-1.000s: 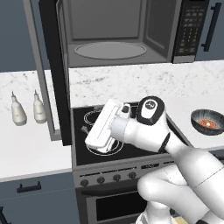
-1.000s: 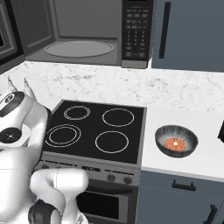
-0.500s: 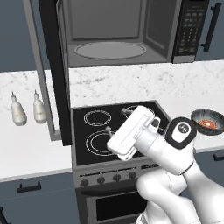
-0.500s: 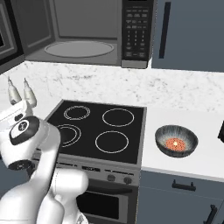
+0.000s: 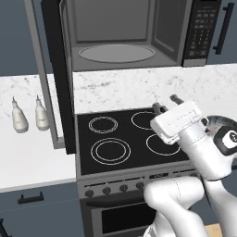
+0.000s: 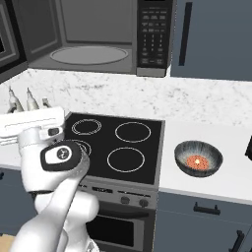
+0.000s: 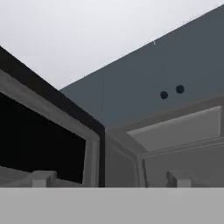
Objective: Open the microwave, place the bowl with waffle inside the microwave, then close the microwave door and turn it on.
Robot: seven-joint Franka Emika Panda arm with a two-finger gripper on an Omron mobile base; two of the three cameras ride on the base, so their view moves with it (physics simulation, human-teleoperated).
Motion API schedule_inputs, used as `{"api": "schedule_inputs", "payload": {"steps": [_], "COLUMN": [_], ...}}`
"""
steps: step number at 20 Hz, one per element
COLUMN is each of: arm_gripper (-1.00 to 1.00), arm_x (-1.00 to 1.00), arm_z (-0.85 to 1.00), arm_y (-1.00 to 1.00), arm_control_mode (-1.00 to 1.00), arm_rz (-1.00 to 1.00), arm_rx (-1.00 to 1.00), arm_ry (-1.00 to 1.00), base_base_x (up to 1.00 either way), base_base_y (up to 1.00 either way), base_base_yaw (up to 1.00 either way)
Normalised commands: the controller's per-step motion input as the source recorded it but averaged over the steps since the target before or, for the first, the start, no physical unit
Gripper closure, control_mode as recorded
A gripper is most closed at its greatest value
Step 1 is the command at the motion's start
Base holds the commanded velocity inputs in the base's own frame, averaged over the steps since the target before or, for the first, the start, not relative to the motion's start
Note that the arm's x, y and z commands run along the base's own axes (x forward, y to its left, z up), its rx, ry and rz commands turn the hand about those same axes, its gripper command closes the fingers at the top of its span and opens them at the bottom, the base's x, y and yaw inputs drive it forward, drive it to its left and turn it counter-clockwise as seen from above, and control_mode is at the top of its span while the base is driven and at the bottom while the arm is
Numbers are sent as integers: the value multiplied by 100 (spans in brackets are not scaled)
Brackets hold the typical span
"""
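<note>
Microwave (image 5: 129, 37) gapes above and beyond the claw (image 5: 165, 103), turntable bare, microwave door (image 5: 58, 78) swung left; claw spread wide, holding nothing, over the stove (image 5: 125, 139); bowl (image 6: 198, 158) with waffle (image 6: 198, 161) sits on counter well right.

Microwave (image 5: 139, 32) matt grey inside; stove (image 6: 118, 147) glossy black glass.

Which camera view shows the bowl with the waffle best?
The right base view: the bowl sits whole on the counter right of the stove, with the waffle visible inside. In the left base view the arm hides it, and the hand view faces the microwave.
</note>
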Motion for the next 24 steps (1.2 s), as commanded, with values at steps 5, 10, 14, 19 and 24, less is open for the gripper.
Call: {"api": "schedule_inputs", "payload": {"steps": [5, 10, 14, 19, 24], "arm_gripper": [-100, -100, -100, -100, -100], "arm_x": [0, 0, -4, -3, 0], "arm_z": [70, 60, 45, 17, -33], "arm_y": [-97, -100, -100, -100, -100], "arm_control_mode": [-100, -100, -100, -100, -100], "arm_rz": [-3, -6, -4, -19, -8], "arm_rx": [79, 99, 100, 73, 18], "arm_ry": [23, 16, 4, 34, 43], "base_base_x": [0, 0, 0, 0, 0], "base_base_y": [0, 0, 0, 0, 0], "base_base_yaw": [0, 0, 0, 0, 0]}}
